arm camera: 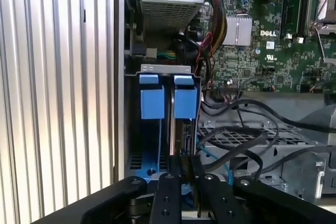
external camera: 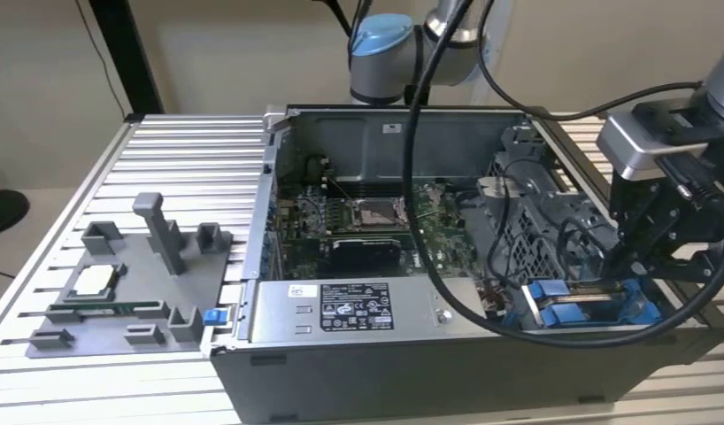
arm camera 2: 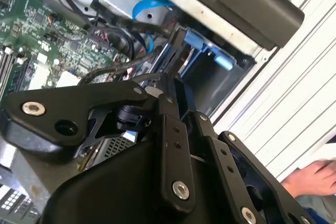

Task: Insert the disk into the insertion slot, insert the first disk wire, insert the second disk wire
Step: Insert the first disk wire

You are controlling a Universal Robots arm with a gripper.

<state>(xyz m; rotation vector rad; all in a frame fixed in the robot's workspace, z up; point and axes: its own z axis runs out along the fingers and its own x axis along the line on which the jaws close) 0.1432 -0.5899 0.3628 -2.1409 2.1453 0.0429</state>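
The disk (arm camera: 177,125) stands on edge in the insertion slot at the open computer case's front corner. Its blue carrier frame (arm camera: 152,102) shows in both wrist views (arm camera 2: 202,43) and in the exterior view (external camera: 574,310). My gripper (arm camera: 188,163) hangs right over the disk's end, fingers close together, apparently pinching a black disk wire (arm camera 2: 134,24) that runs up to the fingertips (arm camera 2: 176,40). From the exterior view, the gripper (external camera: 616,266) reaches down into the case's corner on the exterior view's right. A light blue wire (arm camera 2: 152,4) curls nearby.
The grey labelled power-supply box (external camera: 350,308) sits beside the slot. Behind the slot lie the motherboard (arm camera: 273,51) and loose black cables (arm camera: 247,145). A grey fixture (external camera: 126,292) lies on the ribbed table (external camera: 173,150). A person's hand (arm camera 2: 315,178) rests beyond the case.
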